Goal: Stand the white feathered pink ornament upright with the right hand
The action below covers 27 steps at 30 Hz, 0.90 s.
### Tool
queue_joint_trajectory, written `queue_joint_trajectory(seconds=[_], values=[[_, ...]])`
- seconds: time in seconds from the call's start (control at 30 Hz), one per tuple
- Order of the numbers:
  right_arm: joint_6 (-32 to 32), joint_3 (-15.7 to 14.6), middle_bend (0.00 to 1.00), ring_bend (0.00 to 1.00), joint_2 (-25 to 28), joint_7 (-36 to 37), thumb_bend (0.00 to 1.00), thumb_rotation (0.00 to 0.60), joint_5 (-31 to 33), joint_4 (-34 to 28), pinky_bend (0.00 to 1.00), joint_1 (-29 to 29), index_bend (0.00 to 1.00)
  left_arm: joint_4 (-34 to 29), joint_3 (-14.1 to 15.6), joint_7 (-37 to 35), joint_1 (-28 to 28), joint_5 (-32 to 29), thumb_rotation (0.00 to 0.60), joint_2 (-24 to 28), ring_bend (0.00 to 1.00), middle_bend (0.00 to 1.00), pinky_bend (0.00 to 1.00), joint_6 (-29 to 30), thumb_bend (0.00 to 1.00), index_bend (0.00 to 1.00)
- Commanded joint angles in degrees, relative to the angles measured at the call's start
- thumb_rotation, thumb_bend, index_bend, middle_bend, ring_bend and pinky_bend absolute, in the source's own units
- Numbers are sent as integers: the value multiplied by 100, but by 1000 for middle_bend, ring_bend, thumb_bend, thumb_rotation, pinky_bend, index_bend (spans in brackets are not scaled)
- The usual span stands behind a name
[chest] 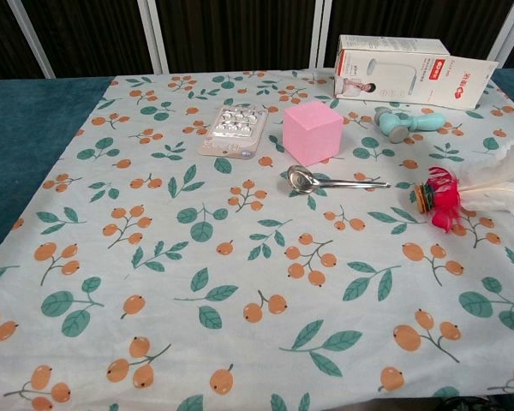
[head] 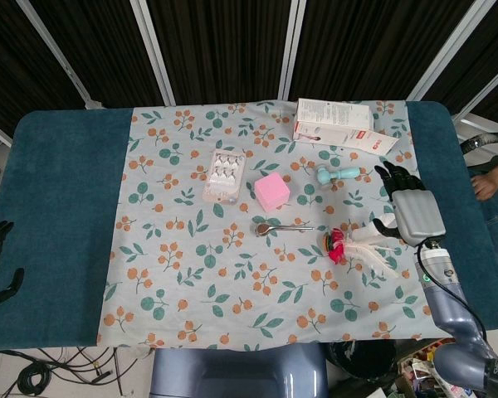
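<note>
The feathered ornament (head: 358, 246) lies on its side just right of the spoon (head: 282, 227), its light, easily crushed white feathers under the right hand (head: 408, 209), whose fingers are open well above them; the stiffer pink base seems the safer hold

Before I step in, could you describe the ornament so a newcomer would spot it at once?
On the floral tablecloth, look right of the metal spoon, beside the right hand. The ornament lies flat; only it has white feathers on a pink frill.
</note>
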Motion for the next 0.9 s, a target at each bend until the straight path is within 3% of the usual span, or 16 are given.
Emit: queue_joint_trajectory(seconds=[0.03, 0.9], values=[[16, -12, 10, 51, 13, -4, 183, 600, 14, -6, 136, 2, 15, 7, -5, 21, -1, -1, 600, -8, 0, 79, 0, 7, 388, 67], [-24, -188, 10, 50, 24, 89, 183, 600, -1, 107, 136, -24, 14, -19, -1, 71, 12, -33, 600, -12, 0, 80, 0, 2, 388, 67]])
